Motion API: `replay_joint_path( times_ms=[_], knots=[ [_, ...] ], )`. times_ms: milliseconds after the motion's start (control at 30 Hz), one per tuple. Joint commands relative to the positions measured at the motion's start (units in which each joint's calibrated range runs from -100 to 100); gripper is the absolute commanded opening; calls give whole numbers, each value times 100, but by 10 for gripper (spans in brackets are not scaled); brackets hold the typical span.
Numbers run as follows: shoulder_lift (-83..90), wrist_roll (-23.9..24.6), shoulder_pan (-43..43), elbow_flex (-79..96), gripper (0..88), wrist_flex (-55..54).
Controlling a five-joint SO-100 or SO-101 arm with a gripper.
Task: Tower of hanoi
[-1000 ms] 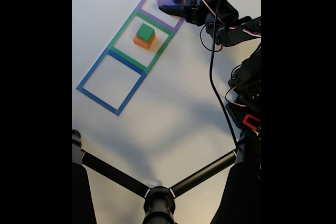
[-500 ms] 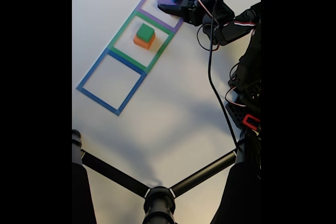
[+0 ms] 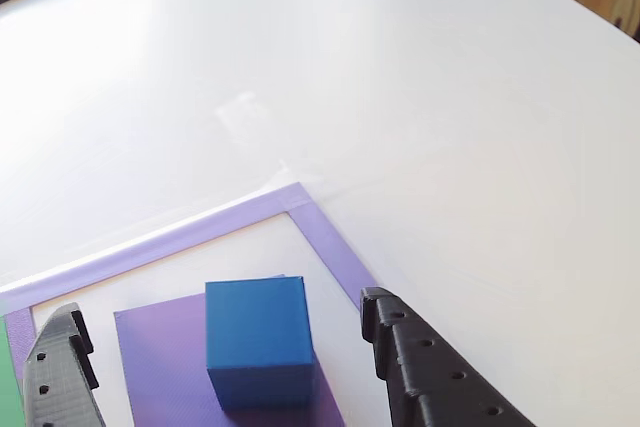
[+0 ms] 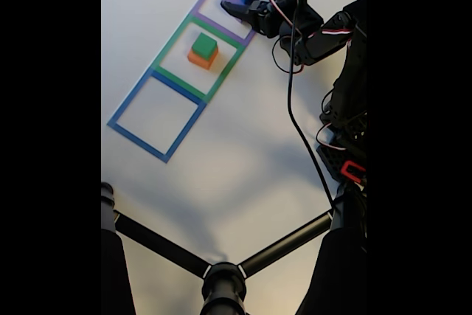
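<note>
Inside the purple-taped square (image 3: 330, 237), atop a flat purple block (image 3: 160, 347), blue cube (image 3: 258, 339) framed by wide-open, empty gripper (image 3: 220, 367) on either side, apparently poised for pickup, with a slight descent and a squeeze likely needed next.

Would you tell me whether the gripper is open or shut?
Open: the gripper has its fingers apart on either side of the blue cube, with visible gaps.

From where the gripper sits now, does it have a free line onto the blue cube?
Probably yes. The gripper is open, with one finger on each side of the blue cube, which sits on the purple slab with nothing on top. Neither finger appears to touch it yet.
</note>
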State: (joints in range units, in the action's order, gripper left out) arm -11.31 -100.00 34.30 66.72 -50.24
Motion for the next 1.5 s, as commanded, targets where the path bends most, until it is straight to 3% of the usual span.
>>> replay_joint_path(
  times_ms=[0, 733, 1067, 1467],
  knots=[
    [41, 0, -170, -116, 275, -274],
    [-280, 0, -109, -7, 238, -670],
    [-368, 0, -132, 93, 127, -735],
    [-456, 0, -231, 111, 68, -970]
  ],
)
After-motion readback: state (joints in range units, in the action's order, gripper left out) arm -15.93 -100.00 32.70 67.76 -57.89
